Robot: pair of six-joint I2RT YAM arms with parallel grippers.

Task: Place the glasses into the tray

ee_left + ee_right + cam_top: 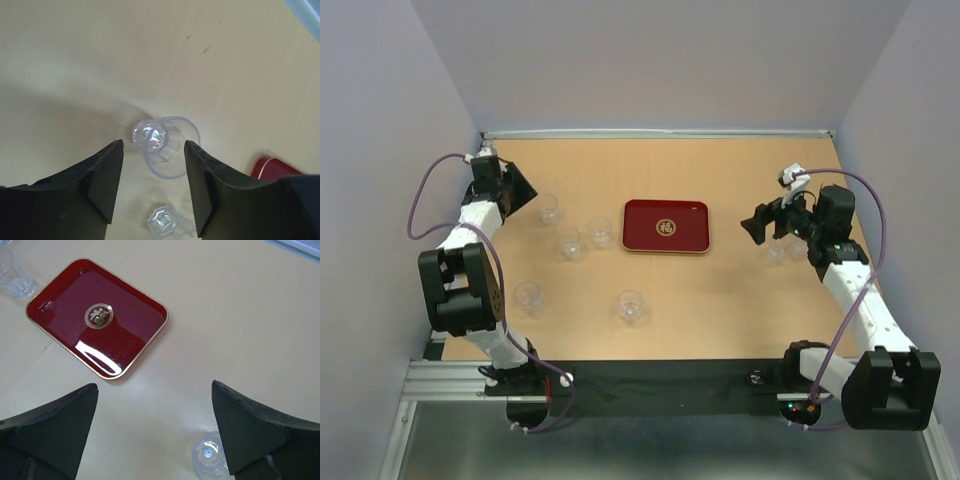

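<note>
While the tray (638,230) lies flat near the middle of the table (720,320), all the glasses (570,243) are found outside it, on the bare wood. Five are scattered to the left of the tray and in front of it, the closest being set just beside its left rim. Two more glasses are made out faintly at the right, near the right gripper (760,222).

The left gripper (152,145) is held with its jaws spread. One upright tumbler (167,147) is framed in the gap between its fingers (105,180); whether it is touched cannot be told. A second tumbler (167,222) is seen lower in the left wrist view, and a red corner of the tray shows at the right edge.

The right gripper is held very wide, with nothing gripped. In its wrist view the tray, marked by a gold emblem (98,316), is seen ahead and well apart, and one of the two glasses at the right stands near the right-hand finger.
</note>
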